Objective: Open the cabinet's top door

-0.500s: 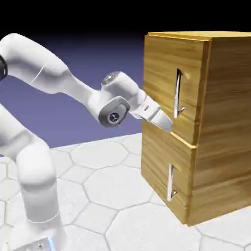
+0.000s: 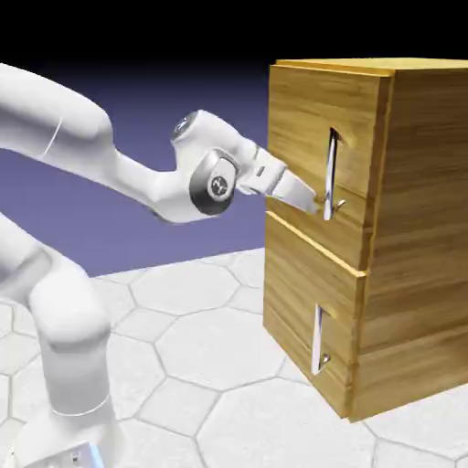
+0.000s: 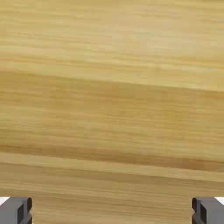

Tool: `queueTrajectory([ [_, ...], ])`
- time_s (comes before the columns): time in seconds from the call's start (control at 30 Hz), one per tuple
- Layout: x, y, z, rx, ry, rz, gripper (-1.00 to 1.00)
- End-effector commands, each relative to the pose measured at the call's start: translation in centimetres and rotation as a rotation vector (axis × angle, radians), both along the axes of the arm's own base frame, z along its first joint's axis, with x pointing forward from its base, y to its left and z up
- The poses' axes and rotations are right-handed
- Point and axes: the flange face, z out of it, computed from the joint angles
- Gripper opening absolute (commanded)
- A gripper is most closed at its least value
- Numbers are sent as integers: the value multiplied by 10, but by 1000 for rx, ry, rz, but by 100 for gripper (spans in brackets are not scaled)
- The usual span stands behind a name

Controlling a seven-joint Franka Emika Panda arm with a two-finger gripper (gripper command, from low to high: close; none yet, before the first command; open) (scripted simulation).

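Observation:
The cabinet [image 2: 411,228] of golden-brown wood stands at the right. Its top door [image 2: 302,110] is the upper front panel and lies flush, with a long vertical silver handle [image 2: 330,169]. My gripper [image 2: 320,203] reaches in from the left, and its tips are right beside the handle's lower end. I cannot tell whether they touch it. In the hand view, wood grain of the cabinet [image 3: 112,87] fills the picture. The two grey fingertips [image 3: 15,210] sit far apart at the bottom corners, so my gripper [image 3: 112,211] is open with only wood between them. No handle shows there.
Below the top door is a shorter panel [image 2: 292,292] with a short silver handle [image 2: 317,343]. The cabinet stands on a white hexagon-tiled floor [image 2: 210,366]. My arm's base rises at the lower left [image 2: 73,384].
The hand has risen, from just below the top door's lower edge to the bottom end of the long handle. The doors have not moved.

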Motion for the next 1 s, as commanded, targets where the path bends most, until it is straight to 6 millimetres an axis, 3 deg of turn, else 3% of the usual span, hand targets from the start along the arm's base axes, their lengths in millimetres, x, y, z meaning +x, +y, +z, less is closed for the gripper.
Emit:
queueTrajectory([
  [0.0,-2,0,3,-1,-12,0,0],
  [0.47,-27,-6,29,-4,-191,0,0],
  [0.97,-47,-40,31,29,-387,2,0],
])
